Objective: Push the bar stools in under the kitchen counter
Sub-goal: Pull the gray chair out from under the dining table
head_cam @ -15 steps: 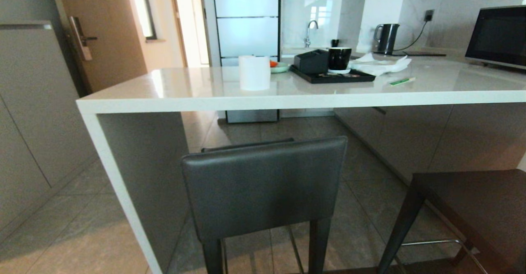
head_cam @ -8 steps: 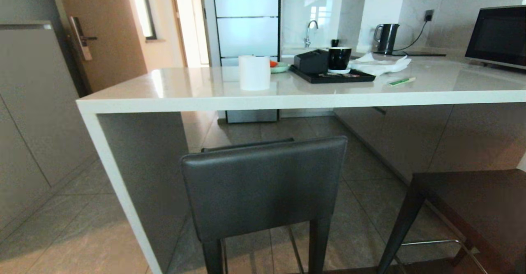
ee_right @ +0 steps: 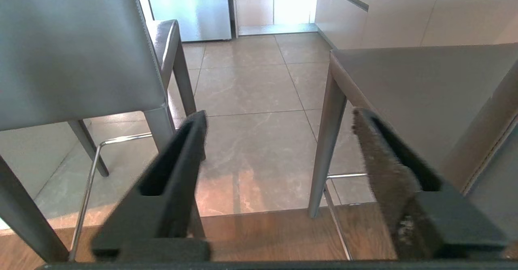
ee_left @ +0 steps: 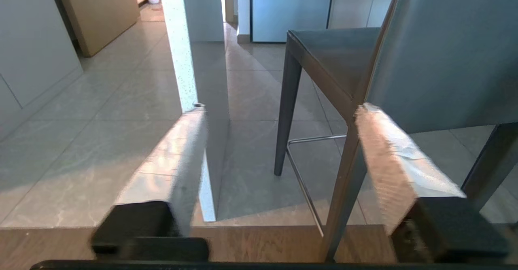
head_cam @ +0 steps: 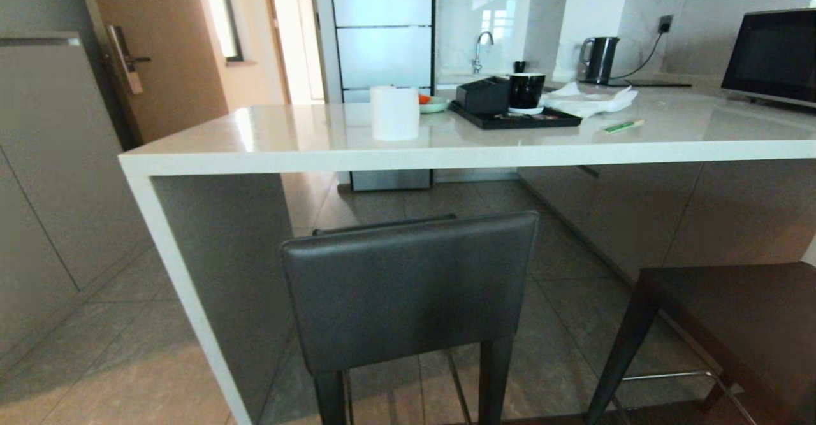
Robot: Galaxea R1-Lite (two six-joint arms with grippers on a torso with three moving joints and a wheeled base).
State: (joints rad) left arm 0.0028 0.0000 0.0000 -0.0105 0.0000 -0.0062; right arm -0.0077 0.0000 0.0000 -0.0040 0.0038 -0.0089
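Fingers of left gripper (ee_left: pixel 279 140) & right gripper (ee_right: pixel 279 140) both spread wide, empty, low behind the bar stools. Left stool (head_cam: pixel 411 291) sits w/ backrest just outside the worktop (head_cam: pixel 446 151) edge, seat partly under; right stool (head_cam: pixel 733 323) further out. Prob. stiff, fairly heavy, legs could drag on tile. Push backrest top edge, centred, not the slim legs.
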